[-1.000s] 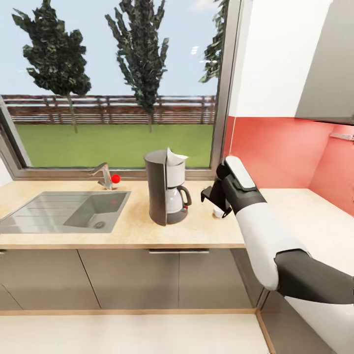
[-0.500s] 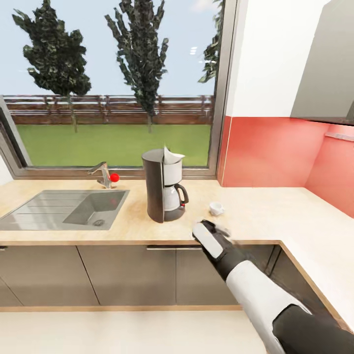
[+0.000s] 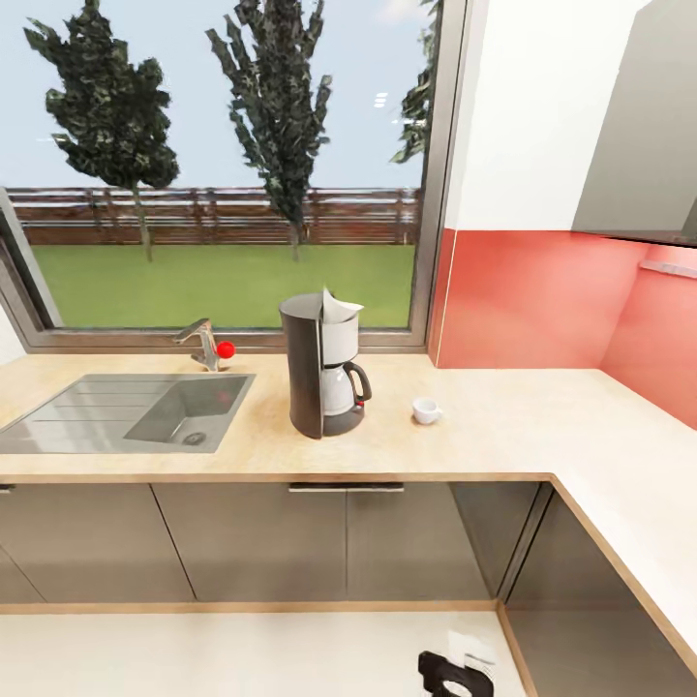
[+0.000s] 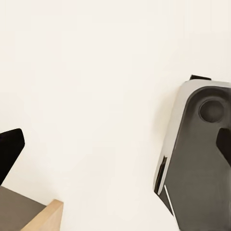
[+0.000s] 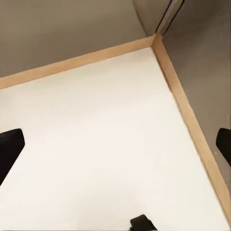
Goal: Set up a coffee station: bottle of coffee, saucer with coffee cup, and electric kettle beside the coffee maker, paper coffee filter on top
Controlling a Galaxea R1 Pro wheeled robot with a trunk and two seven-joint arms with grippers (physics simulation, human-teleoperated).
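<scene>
The coffee maker (image 3: 324, 366) stands upright at the middle of the frame on the kitchen countertop (image 3: 503, 436), a light wood surface, with the paper coffee filter (image 3: 339, 308) poking up from its top. Just to its right, apart from it, the coffee cup (image 3: 424, 409) sits directly on the surface. To the left lies the steel sink (image 3: 126, 413) with its tap (image 3: 205, 345) under the window (image 3: 227, 165). Grey cabinets (image 3: 252, 542) run below. At the bottom edge, over the pale floor (image 3: 242, 653), part of the right gripper (image 3: 447, 675) pokes in; in the right wrist view (image 5: 115, 144) its jaws stand spread wide. The left gripper (image 4: 115, 149) hangs above the floor with jaws likewise spread.
</scene>
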